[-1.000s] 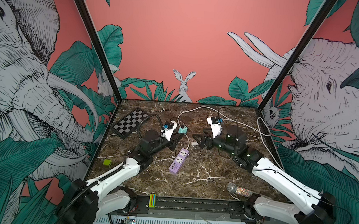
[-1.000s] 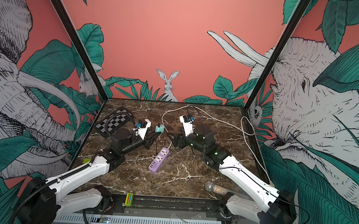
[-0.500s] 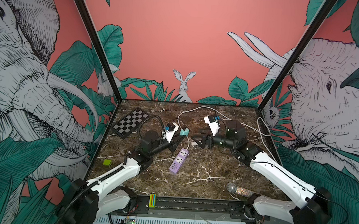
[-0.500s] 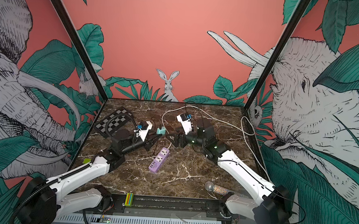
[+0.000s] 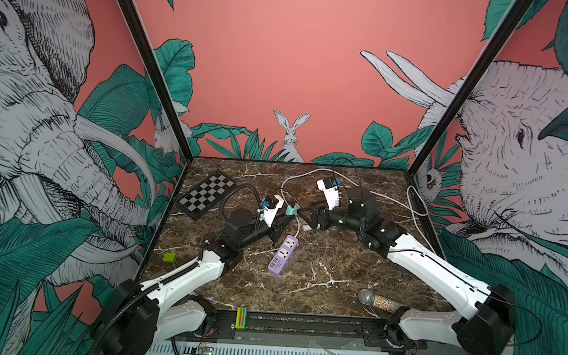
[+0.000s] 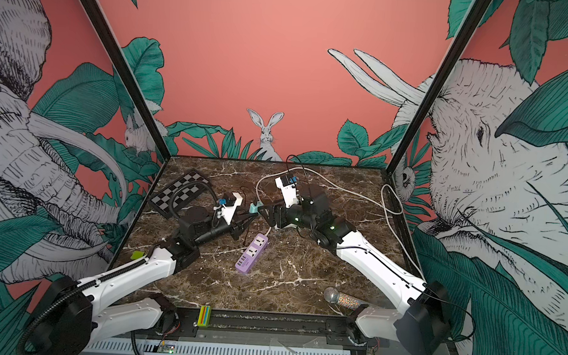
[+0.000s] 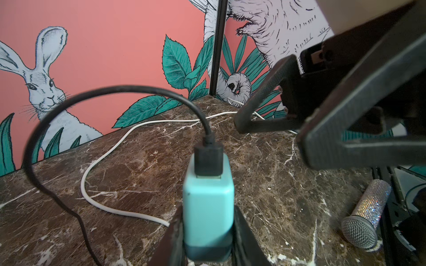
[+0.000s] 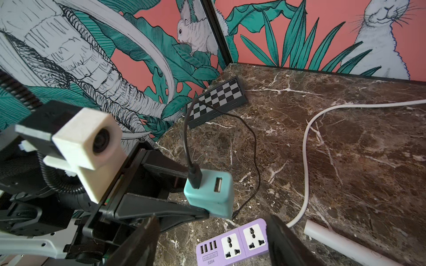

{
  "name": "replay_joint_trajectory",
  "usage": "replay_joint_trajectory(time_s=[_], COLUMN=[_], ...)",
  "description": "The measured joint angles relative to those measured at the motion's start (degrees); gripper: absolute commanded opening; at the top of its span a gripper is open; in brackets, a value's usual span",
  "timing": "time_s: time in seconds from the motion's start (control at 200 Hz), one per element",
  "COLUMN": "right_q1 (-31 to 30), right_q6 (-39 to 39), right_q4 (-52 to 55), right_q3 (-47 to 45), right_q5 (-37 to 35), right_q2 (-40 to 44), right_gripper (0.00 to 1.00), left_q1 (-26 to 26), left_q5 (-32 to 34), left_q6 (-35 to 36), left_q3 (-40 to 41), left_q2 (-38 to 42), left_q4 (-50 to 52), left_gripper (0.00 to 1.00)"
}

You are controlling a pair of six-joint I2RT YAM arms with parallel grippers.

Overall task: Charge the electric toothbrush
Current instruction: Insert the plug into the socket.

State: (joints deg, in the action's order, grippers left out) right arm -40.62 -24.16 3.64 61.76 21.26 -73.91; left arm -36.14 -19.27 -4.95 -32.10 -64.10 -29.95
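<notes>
Now the left gripper (image 7: 207,230) pinches a blue charger (image 7: 208,202). The right gripper (image 8: 212,221) hangs wide open and empty close by. The toothbrush (image 8: 341,246) lies beside the purple strip (image 8: 230,245).

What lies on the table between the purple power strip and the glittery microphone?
Nothing lies there. Between the purple power strip and the microphone, only the bare marble tabletop shows, in both top views.
</notes>
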Motion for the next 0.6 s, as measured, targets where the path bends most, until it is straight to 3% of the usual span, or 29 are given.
replay_joint_trajectory(time_s=[0.6], right_q1=[-5.0], right_q6=[-3.0], right_q4=[4.3], right_q3=[6.9], right_q5=[-7.7], right_q2=[-7.1], right_gripper=[0.58], left_q1=[-0.7], left_q5=[0.1], left_q6=[0.0], left_q3=[0.0], left_q2=[-0.9], left_q4=[-0.1], left_gripper=[0.0])
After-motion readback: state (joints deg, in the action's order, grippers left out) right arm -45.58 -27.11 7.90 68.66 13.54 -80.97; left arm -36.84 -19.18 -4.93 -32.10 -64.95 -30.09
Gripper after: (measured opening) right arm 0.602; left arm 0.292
